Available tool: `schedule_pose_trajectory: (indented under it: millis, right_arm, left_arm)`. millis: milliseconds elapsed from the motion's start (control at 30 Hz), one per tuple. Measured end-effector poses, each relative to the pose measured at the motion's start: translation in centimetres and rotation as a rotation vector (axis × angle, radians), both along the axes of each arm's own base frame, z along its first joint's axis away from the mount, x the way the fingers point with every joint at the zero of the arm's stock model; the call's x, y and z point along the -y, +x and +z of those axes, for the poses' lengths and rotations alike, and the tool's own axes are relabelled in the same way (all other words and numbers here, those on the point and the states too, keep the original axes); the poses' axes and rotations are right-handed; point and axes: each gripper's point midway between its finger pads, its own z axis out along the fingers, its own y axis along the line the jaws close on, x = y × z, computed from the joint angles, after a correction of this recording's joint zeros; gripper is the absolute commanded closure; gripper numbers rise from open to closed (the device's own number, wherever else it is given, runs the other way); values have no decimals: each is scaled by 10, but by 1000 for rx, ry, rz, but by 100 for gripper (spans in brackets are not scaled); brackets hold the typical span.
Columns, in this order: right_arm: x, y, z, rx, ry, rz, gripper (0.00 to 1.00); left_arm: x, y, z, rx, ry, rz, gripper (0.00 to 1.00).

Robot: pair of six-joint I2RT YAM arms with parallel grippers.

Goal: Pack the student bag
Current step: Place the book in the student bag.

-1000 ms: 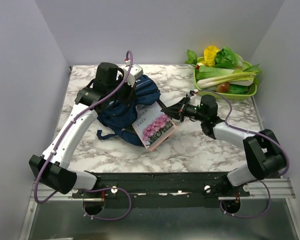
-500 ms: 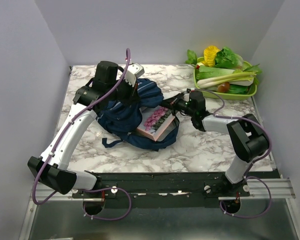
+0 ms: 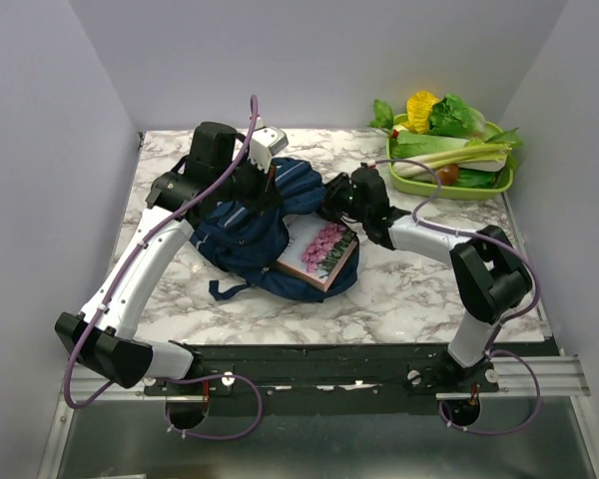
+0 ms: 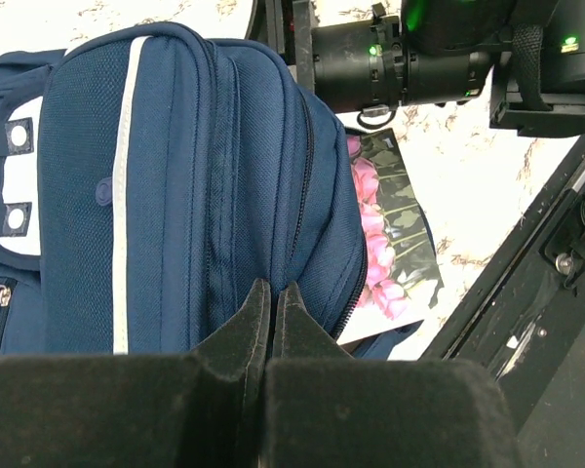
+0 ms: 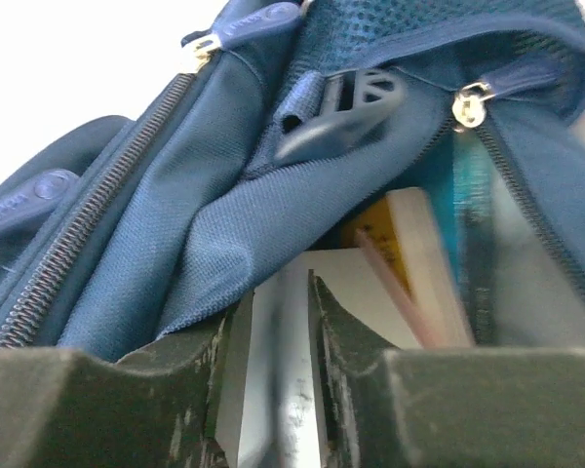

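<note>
Marble table (image 3: 409, 289) between grey walls; the student bag (image 3: 250, 235) lies left of centre, a rose-covered book (image 3: 322, 249) jutting from its mouth toward 4 o'clock; a green vegetable tray (image 3: 499, 182) sits at 1 o'clock. Left wrist: the left gripper (image 4: 272, 292) is closed, pinching bag fabric beside a zip. Right wrist: the right gripper (image 5: 276, 292) is nearly closed, its fingers slightly apart at the bag's opening.

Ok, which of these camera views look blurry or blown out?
Top external: even light, sharp, student bag clear. Left wrist: left gripper dark and soft, bag weave crisp. Right wrist: top left blown out white; right gripper and the book beyond its fingers blurred.
</note>
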Motion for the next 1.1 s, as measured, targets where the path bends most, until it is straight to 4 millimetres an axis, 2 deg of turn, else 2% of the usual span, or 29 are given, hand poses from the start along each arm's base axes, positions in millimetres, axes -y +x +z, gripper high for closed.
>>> schedule_pose_trajectory:
  millis: [100,167,233,433,467,567,633,700,800,933,1100]
  right_arm:
    - [16,-8,-13,-4,-118,-15,41]
    - [31,-17,-13,17,-195,-22,38]
    - [45,-25,-3,51,-255,-32,34]
    - [77,-42,45,200,-373,-52,35]
    - [81,-45,51,219,-385,-57,37]
    - [96,-56,61,263,-419,-74,63]
    - [108,-70,59,271,-443,-76,79]
    - [118,-84,52,273,-463,-70,89]
    - [130,-103,38,259,-488,-53,99]
    - [134,-124,15,226,-516,-7,99]
    - [117,-144,-2,198,-533,86,99]
  left_arm:
    - [0,-1,-1,-2,2,-2,100]
    - [0,-1,-2,-4,2,-3,100]
    - [0,-2,-3,-6,3,-4,100]
    - [1,-2,-3,1,6,-8,100]
    - [1,-2,-3,1,6,-9,100]
    - [1,-2,-4,2,8,-13,100]
    - [1,-3,-5,0,10,-15,100]
    - [2,-3,-5,1,12,-17,100]
    - [1,-3,-5,4,13,-18,100]
    - [1,-3,-5,4,13,-18,100]
    - [1,-3,-5,4,13,-18,100]
